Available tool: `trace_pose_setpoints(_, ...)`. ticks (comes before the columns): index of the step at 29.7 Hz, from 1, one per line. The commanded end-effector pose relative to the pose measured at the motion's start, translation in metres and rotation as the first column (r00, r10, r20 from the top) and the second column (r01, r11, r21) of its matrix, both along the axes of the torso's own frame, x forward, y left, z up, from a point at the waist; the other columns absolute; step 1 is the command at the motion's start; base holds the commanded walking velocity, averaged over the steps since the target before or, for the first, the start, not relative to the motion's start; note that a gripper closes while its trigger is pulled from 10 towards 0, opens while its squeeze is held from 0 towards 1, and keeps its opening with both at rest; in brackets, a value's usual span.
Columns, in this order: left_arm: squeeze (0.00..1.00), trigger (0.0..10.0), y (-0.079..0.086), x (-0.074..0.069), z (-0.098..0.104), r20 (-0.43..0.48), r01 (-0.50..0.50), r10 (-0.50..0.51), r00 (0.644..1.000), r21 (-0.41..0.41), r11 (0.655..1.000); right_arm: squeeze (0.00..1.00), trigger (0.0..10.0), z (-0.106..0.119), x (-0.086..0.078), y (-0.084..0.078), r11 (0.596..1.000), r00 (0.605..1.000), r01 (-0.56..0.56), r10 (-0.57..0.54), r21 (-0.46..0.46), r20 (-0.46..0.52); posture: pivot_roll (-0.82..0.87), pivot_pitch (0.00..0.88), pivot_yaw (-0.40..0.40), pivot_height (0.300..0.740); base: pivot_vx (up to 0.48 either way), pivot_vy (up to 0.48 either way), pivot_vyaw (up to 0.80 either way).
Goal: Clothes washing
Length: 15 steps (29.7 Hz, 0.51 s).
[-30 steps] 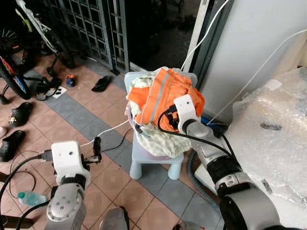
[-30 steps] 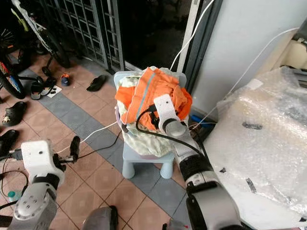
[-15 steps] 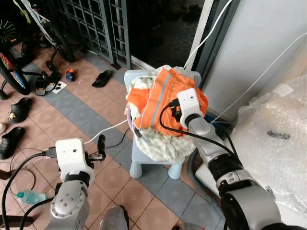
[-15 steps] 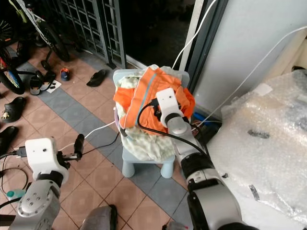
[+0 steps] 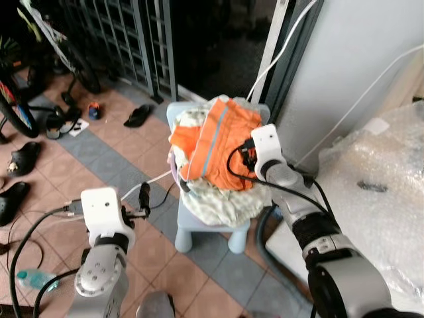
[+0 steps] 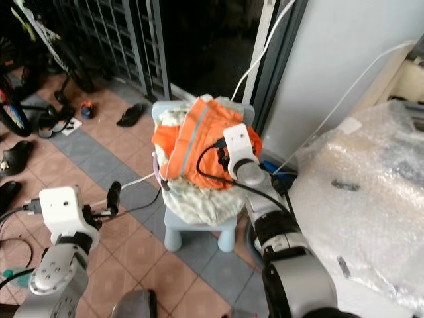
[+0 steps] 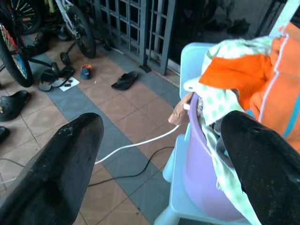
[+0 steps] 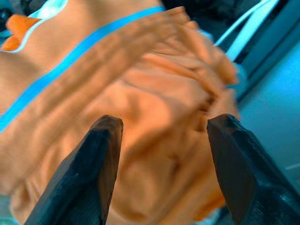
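A lavender basin [image 7: 197, 187] heaped with laundry sits on a pale blue child's chair [image 5: 205, 228]. On top of the heap lies an orange garment with a blue stripe [image 5: 215, 149]. The right pincer [image 8: 161, 168] hangs spread wide just above that garment, holding nothing; whether its fingertips touch the cloth is unclear. The left pincer [image 7: 161, 154] is wide open and empty, beside the chair, above the tiled floor [image 5: 106, 156].

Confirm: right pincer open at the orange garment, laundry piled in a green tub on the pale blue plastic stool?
Nearly. The tub is purple, not green: the left wrist view shows a purple plastic tub under the pile. The rest holds: the right pincer is open, fingers spread at the orange garment with the blue stripe, and the tub sits on the pale blue plastic stool.
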<state>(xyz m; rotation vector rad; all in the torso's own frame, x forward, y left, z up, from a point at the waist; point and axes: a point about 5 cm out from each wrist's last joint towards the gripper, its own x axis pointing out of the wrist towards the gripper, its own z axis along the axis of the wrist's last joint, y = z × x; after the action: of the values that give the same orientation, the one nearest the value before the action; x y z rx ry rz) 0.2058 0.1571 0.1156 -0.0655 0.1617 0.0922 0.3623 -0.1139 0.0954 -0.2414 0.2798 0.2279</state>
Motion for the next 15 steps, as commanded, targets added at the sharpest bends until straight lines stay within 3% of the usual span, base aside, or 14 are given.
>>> trace_pose_setpoints(1,0.00,10.0,0.000,0.002,0.001,0.012,0.007,-0.007,1.000,0.002,1.000,0.00,10.0,0.002,0.002,0.002,1.000,1.000,-0.005,0.005,0.009,-0.012,0.12,0.086,-0.036,0.740,0.337,0.000,0.00)
trace_pose_setpoints(10,0.00,10.0,0.001,0.005,-0.001,0.015,-0.027,0.027,1.000,0.001,1.000,0.00,10.0,0.009,0.006,0.000,1.000,1.000,0.005,-0.005,0.017,-0.002,0.12,0.049,-0.044,0.740,0.384,0.000,0.00)
trace_pose_setpoints(15,0.00,10.0,0.001,0.007,-0.003,0.012,-0.034,0.034,0.999,-0.003,0.999,0.00,10.0,0.018,0.009,-0.008,1.000,0.998,0.014,-0.015,0.004,0.068,0.12,0.048,-0.045,0.740,0.000,0.000,0.00)
